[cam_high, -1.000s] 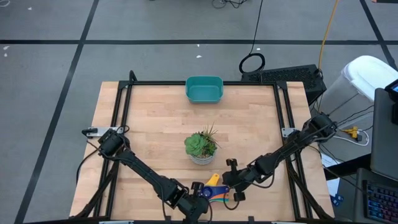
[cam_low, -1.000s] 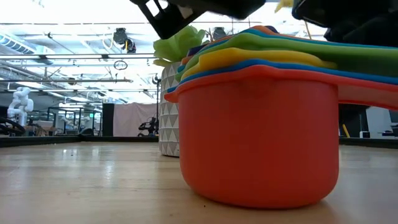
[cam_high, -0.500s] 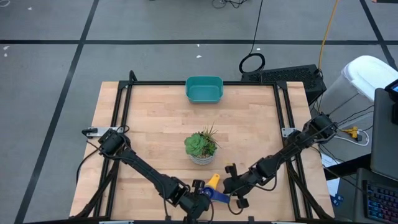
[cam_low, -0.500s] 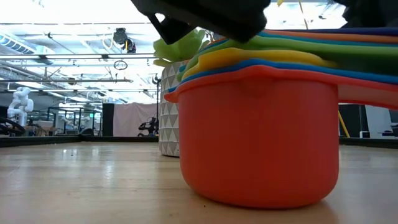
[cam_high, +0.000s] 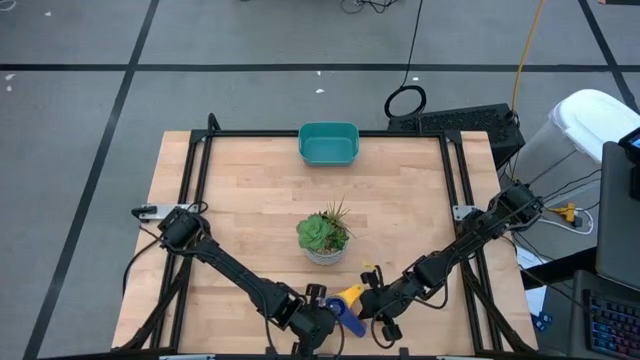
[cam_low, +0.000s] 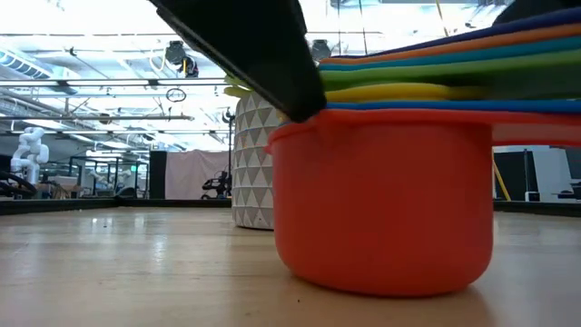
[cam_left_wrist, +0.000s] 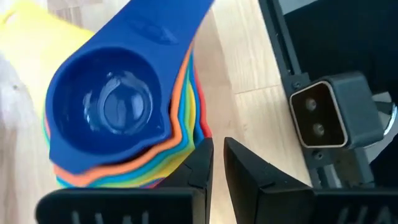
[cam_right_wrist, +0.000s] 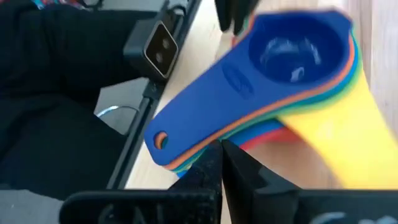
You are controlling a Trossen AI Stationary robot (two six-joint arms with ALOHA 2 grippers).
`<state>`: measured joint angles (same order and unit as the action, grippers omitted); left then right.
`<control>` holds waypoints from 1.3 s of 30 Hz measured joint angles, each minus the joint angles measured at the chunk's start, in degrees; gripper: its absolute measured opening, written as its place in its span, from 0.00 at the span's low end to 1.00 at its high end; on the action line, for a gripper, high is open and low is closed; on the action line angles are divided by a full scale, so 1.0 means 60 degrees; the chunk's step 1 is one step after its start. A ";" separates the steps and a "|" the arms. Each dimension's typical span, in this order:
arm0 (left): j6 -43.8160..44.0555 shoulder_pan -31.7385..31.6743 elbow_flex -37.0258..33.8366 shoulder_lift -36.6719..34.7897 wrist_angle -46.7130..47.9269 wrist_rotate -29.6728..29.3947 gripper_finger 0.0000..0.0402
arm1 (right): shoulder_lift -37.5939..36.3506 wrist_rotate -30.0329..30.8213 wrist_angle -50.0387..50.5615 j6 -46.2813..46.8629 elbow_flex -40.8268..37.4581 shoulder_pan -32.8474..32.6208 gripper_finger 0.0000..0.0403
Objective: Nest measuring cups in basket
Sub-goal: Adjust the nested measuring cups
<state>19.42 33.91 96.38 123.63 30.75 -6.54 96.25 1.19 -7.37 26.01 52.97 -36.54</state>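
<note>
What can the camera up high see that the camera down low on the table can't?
Only the high view shows the teal basket at the far edge of the table, the succulent's green leaves from above, and both arms reaching in, with the left gripper and right gripper on either side of the cups.

Only the low view shows the big red cup at the bottom of the stack, from the side, and the room behind.

Both show the stacked measuring cups and the potted plant.
</note>
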 joint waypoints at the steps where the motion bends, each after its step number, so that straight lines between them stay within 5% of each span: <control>1: -0.0003 -0.0007 0.0003 0.0000 0.0080 -0.0028 0.11 | 0.0000 0.0000 -0.0099 -0.0015 0.0000 -0.0015 0.00; 14: -0.0040 -0.0026 0.0000 0.0007 0.1322 -0.0570 0.11 | -0.0096 0.0088 -0.0132 -0.0592 -0.0006 -0.0068 0.00; 25: 0.0072 0.0344 0.0000 0.0007 -0.0003 0.0079 0.11 | -0.2047 0.2634 0.2128 -0.1601 -0.0007 -0.0052 0.00; 39: -0.0219 0.0371 0.0000 0.0007 -0.0610 0.0079 0.11 | -0.1373 0.1540 0.1639 -0.1255 -0.0951 0.1006 0.00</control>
<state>18.10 36.14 96.38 123.68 27.09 -6.07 88.01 10.43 2.46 18.47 47.27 -30.51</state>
